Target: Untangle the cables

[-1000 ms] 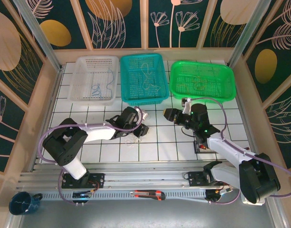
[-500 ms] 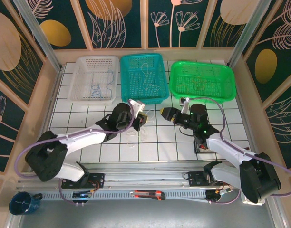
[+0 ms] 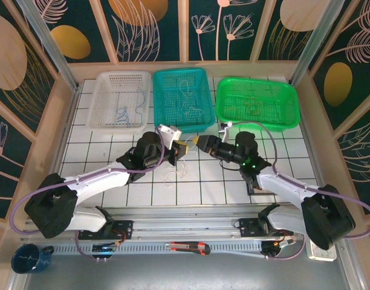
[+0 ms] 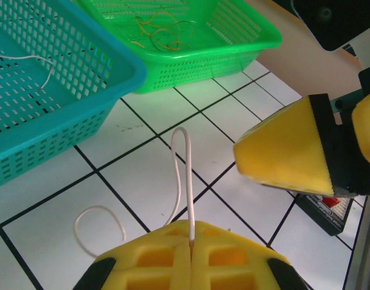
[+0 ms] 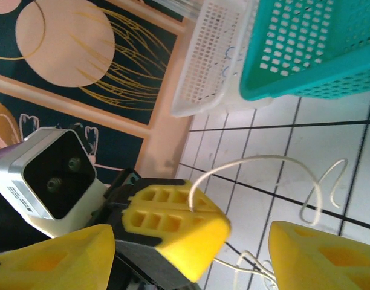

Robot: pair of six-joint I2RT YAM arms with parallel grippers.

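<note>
Sorting is partly done: bluish wire [image 3: 121, 112] lies in the white basket [image 3: 98, 96], whitish wire [image 3: 186, 99] in the teal basket [image 3: 155, 99], and yellow-orange wire [image 4: 161, 30] in the green basket [image 3: 257, 125]. A small tangle of cables [image 3: 175, 174] lies on the tiled surface [image 3: 94, 148]. The left tool [image 3: 180, 148] is clamped on one whitish strand [image 4: 186, 181]. The right tool [image 3: 203, 142] stands wide beside it, holding nothing.

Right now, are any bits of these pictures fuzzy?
Right wrist view: the yellow pads nearest the lens look soft, the teal basket crisp. Left wrist view: the white wire is sharp. Top view: even light, no strong glare on the tiles.
</note>
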